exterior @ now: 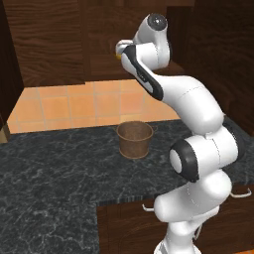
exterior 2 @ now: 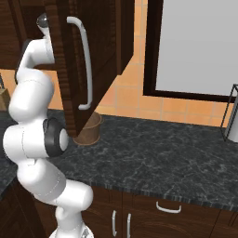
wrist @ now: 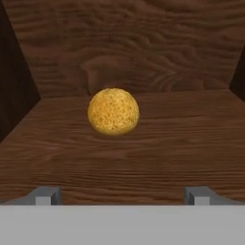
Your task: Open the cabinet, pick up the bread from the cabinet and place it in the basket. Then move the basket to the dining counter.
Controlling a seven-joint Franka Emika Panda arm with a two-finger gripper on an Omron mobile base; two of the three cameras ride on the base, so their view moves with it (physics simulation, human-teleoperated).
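The cabinet stands open: its dark wood door [exterior 2: 65, 93] with a long silver bar handle [exterior 2: 86, 65] swings out over the counter. In the hand view the bread [wrist: 113, 111], a round golden bun, sits on the wooden shelf [wrist: 119, 158] near the back wall. My gripper [wrist: 122, 195] is open and points straight at the bun from a short distance, its two fingertips [wrist: 45, 195] wide apart and holding nothing. The brown woven basket [exterior: 134, 139] stands upright on the black counter below the cabinet, partly hidden behind the door [exterior 2: 90, 128]. The dining counter is out of view.
The black speckled counter [exterior: 54, 168] runs along an orange tiled wall [exterior: 74, 104]. Low drawer fronts with small silver handles [exterior 2: 168, 208] sit under it. A dark-framed pale panel [exterior 2: 195, 46] and a silver rack [exterior 2: 231, 116] are at the right.
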